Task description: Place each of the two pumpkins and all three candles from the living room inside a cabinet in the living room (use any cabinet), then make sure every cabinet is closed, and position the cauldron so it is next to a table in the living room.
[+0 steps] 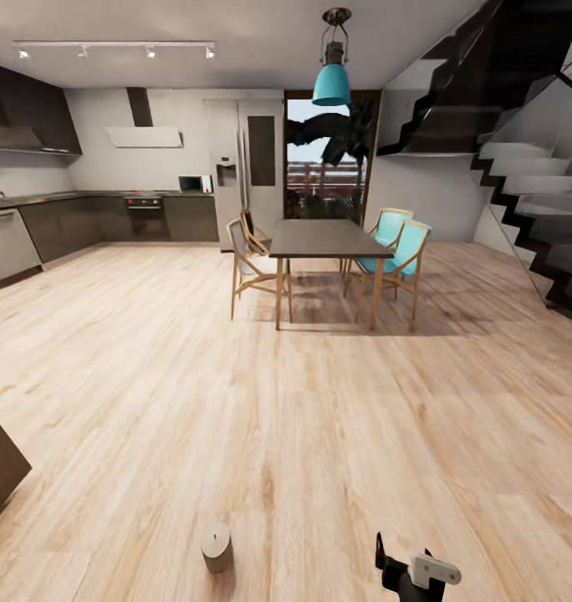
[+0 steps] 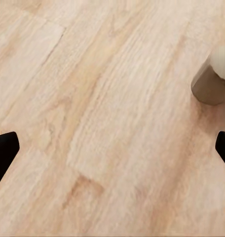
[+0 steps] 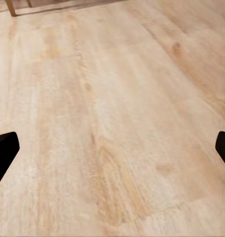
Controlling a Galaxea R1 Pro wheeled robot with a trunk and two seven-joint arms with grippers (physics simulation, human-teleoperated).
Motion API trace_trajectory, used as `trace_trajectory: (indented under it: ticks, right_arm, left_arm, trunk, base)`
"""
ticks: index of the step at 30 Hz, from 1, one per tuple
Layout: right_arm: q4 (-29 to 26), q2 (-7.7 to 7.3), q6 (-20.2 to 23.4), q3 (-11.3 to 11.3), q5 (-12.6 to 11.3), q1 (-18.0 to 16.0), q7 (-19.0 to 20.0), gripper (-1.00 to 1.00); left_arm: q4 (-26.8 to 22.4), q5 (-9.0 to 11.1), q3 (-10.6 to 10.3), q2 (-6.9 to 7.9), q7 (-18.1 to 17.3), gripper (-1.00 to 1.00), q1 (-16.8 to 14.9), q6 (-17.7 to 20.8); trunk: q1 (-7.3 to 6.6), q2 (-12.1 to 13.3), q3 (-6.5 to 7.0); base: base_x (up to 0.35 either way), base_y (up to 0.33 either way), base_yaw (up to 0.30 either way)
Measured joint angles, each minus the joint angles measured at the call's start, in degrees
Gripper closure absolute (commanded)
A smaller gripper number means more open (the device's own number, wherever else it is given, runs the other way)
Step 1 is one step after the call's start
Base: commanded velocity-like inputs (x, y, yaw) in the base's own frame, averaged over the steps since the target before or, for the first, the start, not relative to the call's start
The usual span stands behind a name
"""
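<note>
One beige candle [image 1: 217, 547] stands upright on the wooden floor, close in front of me and a little left of centre. In the left wrist view the candle [image 2: 212, 83] sits at the frame's edge, beside one fingertip. My left gripper [image 2: 112, 150] hangs open over bare floor, its dark fingertips [image 2: 5, 148] wide apart. My right gripper [image 3: 112, 150] is also open above bare planks. The right wrist [image 1: 418, 573] shows at the bottom of the head view, right of the candle. A dark brown cabinet corner [image 1: 0, 468] pokes in at the left edge. The pumpkins and cauldron are out of view.
A dark dining table [image 1: 324, 238] with wooden and teal chairs [image 1: 399, 251] stands ahead under a teal lamp [image 1: 331, 82]. Kitchen counters [image 1: 60, 221] line the far left and a staircase [image 1: 528, 192] rises at the right. Open wooden floor lies between me and the table.
</note>
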Motion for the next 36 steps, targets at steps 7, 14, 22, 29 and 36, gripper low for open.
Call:
trace_trajectory:
  ticks: [7,14,22,29,36]
  right_arm:
    - [0.00,-0.03,0.03,0.00,0.00,0.00,0.01,-1.00]
    - [-0.02,-0.09,0.08,0.00,-0.04,0.00,-0.01,-1.00]
    - [0.03,-0.09,0.09,0.00,0.00,0.00,0.00,-1.00]
    - [0.85,-0.07,0.08,-0.01,-0.02,0.00,0.00,-1.00]
    - [2.20,-0.03,0.08,0.02,0.00,0.00,-0.02,-1.00]
  left_arm:
    - [0.02,0.05,0.01,0.01,0.00,-1.00,0.00,0.00]
    - [0.72,0.09,0.09,0.08,-0.01,-1.00,0.00,0.06]
    - [0.81,0.06,0.12,0.09,-0.02,-1.00,0.00,0.08]
    - [0.81,0.04,0.14,0.06,-0.03,-1.00,0.00,0.13]
    - [0.88,0.14,0.10,0.09,-0.02,-1.00,0.00,0.24]
  trunk:
    - [0.00,0.00,0.00]
    - [0.00,0.00,0.00]
    - [0.03,0.00,0.00]
    - [0.00,0.00,0.00]
    - [0.00,0.00,0.00]
  base:
    - [0.316,-0.019,-0.300]
    - [0.315,-0.151,-0.300]
    - [0.182,-0.101,-0.300]
    - [0.189,-0.003,-0.300]
    - [0.324,-0.039,-0.300]
